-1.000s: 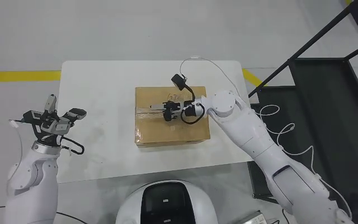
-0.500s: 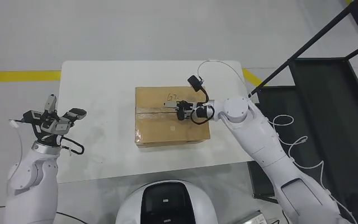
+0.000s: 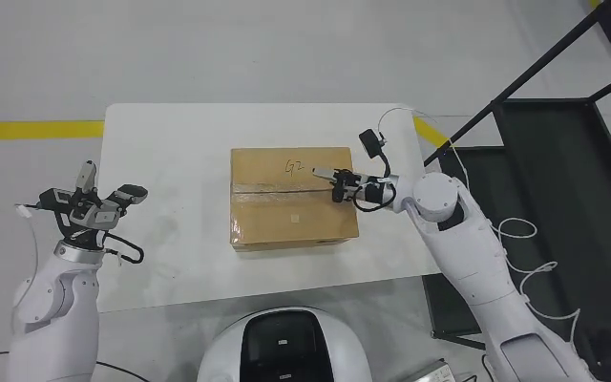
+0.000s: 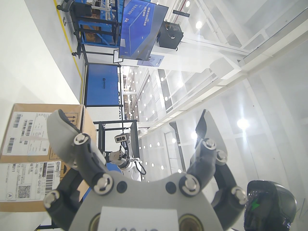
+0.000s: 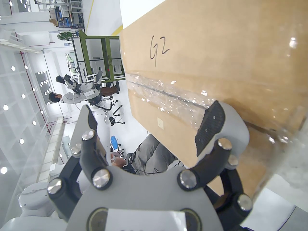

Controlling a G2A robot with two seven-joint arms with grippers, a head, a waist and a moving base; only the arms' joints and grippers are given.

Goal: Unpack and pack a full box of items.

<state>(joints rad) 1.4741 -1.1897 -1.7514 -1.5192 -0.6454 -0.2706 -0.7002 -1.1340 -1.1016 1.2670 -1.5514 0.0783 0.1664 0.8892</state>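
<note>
Cardboard box (image 3: 293,196) sits in the middle of the white worktop (image 3: 162,143). Its top flaps are shut. A strip of clear shiny tape (image 5: 163,94) runs along the line where they meet. What is inside is hidden. A mark in black pen (image 5: 157,49) is on the flap on the far side of the tape.

The right gripper (image 3: 331,183) is over the right part of the box top, close to the tape line. Its fingers (image 5: 211,126) are spread wide and hold nothing. One finger is over the cardboard by the tape, but I cannot tell if it touches.

The left gripper (image 3: 108,186) is well away from the box, at the left edge of the worktop, pointing up. Its fingers (image 4: 60,126) are wide apart too, with nothing between them.

Black metal steps (image 3: 535,143) stand just beside the right end of the worktop.
</note>
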